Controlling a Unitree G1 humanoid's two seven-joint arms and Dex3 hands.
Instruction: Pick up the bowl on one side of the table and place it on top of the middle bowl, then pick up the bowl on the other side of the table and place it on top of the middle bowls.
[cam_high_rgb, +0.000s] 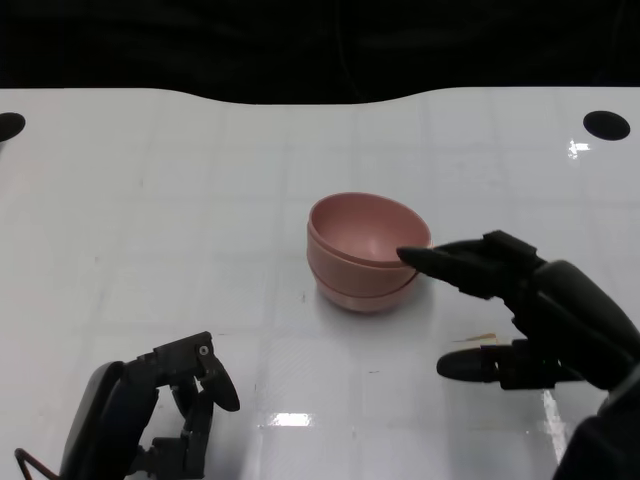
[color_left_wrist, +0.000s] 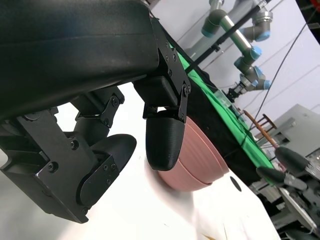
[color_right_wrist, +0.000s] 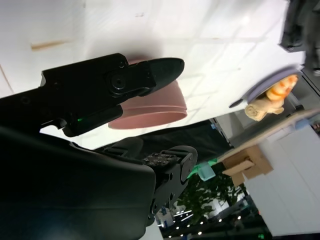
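I see the pink bowl stack (cam_high_rgb: 366, 252) mid-table (cam_high_rgb: 150, 200); right hand (cam_high_rgb: 520, 310) beside it, fingers spread, empty; left hand (cam_high_rgb: 160, 410) near, empty, fingers loosely curled. I judge bowls light, rigid, slick: grip at rim

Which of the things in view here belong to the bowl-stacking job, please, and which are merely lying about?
Part of the job:
- stack of nested pink plastic bowls at the table's middle
- right hand, open beside the stack
- left hand, holding nothing

Lying about:
- white table itself, bearing the stack
- small tan sliver on the table by the right hand
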